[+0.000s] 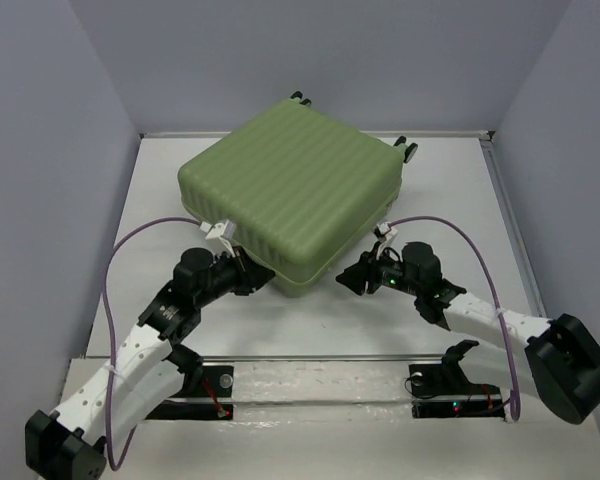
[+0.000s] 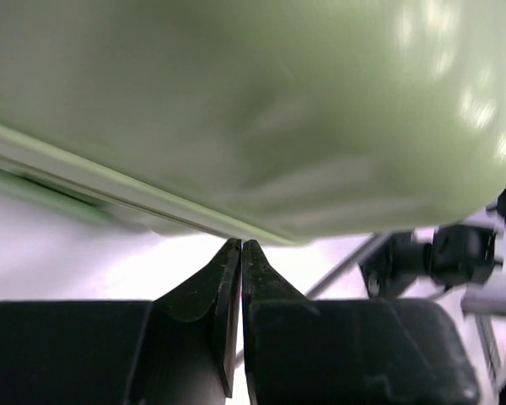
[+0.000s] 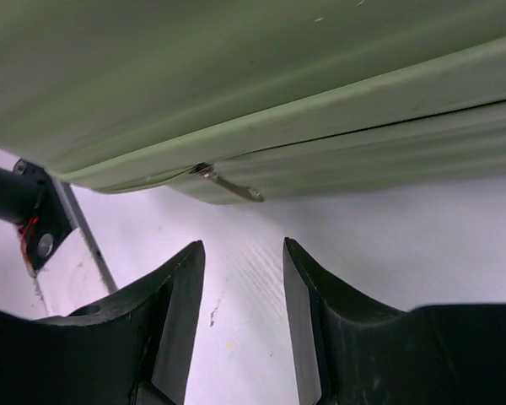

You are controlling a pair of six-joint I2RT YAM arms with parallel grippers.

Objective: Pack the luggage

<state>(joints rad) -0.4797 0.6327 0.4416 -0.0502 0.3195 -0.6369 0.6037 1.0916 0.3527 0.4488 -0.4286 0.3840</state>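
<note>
The luggage (image 1: 290, 185) is a large light-green ribbed hard-shell suitcase lying closed and flat on the table, turned diagonally, its caster wheels (image 1: 408, 150) at the far side. My left gripper (image 1: 263, 272) is shut and empty, its tips right at the near left edge of the shell (image 2: 253, 110). My right gripper (image 1: 350, 275) is open and empty, low over the table just short of the near right side (image 3: 261, 93). A small metal zipper pull (image 3: 232, 184) hangs from the seam ahead of the right fingers (image 3: 185, 287).
The white table (image 1: 310, 325) is walled by grey panels at left, back and right. Purple cables (image 1: 130, 250) loop over each arm. A clear strip and the arm bases (image 1: 450, 385) run along the near edge.
</note>
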